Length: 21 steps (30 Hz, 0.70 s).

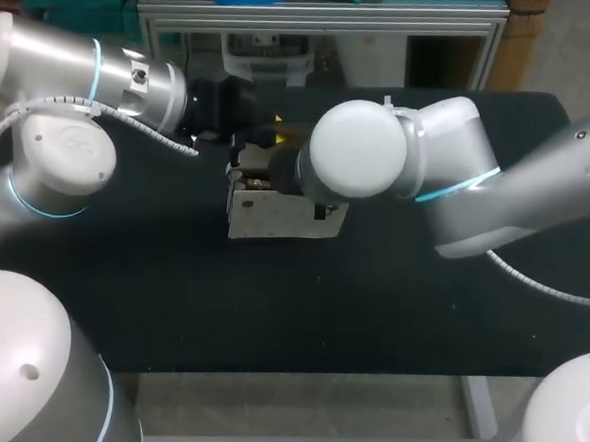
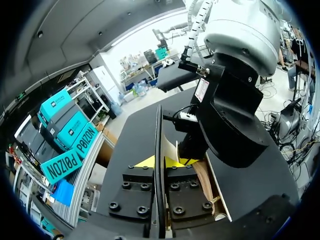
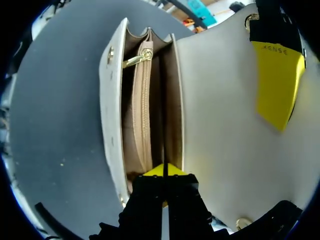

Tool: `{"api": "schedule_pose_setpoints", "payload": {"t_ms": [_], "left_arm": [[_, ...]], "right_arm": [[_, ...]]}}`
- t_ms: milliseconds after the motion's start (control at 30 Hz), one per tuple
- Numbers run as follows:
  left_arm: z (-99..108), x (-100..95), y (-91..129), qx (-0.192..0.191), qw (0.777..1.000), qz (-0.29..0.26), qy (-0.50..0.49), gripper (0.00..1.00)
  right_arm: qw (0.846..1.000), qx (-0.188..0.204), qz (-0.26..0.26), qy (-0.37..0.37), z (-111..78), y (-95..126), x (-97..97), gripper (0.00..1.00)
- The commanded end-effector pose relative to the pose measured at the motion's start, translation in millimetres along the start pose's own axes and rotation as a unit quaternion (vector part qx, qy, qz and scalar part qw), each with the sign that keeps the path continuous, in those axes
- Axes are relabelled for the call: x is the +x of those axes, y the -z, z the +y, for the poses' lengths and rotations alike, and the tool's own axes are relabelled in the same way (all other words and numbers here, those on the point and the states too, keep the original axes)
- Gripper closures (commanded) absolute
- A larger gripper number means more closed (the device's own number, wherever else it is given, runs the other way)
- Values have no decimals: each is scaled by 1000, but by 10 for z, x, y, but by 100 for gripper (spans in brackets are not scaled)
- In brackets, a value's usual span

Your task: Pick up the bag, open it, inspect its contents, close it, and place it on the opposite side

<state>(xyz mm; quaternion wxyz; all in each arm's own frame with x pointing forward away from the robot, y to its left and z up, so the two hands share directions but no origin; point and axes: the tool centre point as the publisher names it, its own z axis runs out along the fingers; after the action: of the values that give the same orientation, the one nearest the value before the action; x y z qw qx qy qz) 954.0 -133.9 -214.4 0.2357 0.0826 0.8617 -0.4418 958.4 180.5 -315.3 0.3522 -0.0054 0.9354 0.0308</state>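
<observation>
Bag [image 1: 275, 215] is held open at frame centre.
Judged light, stiffish, best held by edges: flap [image 3: 220, 125] is clamped in left gripper [image 2: 162, 162], inner wall [image 3: 164, 110] seemingly pinched in right gripper [image 3: 164, 172].

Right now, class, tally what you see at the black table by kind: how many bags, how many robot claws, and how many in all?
Bags: 1, the cream bag
Claws: 2, the left claw and the right claw
Total: 3
</observation>
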Motion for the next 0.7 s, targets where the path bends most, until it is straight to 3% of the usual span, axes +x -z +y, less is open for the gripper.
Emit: {"api": "schedule_pose_setpoints", "payload": {"t_ms": [33, 467, 700], "left_arm": [[0, 39, 34, 7, 1000, -11, -4, 100], [45, 58, -16, -10, 999, -44, -21, 100], [51, 80, -15, -6, 999, -46, -26, 100]], "right_arm": [[1000, 5, 4, 3, 28, -24, 53, 100], [1000, 7, 4, 24, 144, 171, 303, 100], [999, 8, 29, 24, 164, 97, 396, 100]]}}
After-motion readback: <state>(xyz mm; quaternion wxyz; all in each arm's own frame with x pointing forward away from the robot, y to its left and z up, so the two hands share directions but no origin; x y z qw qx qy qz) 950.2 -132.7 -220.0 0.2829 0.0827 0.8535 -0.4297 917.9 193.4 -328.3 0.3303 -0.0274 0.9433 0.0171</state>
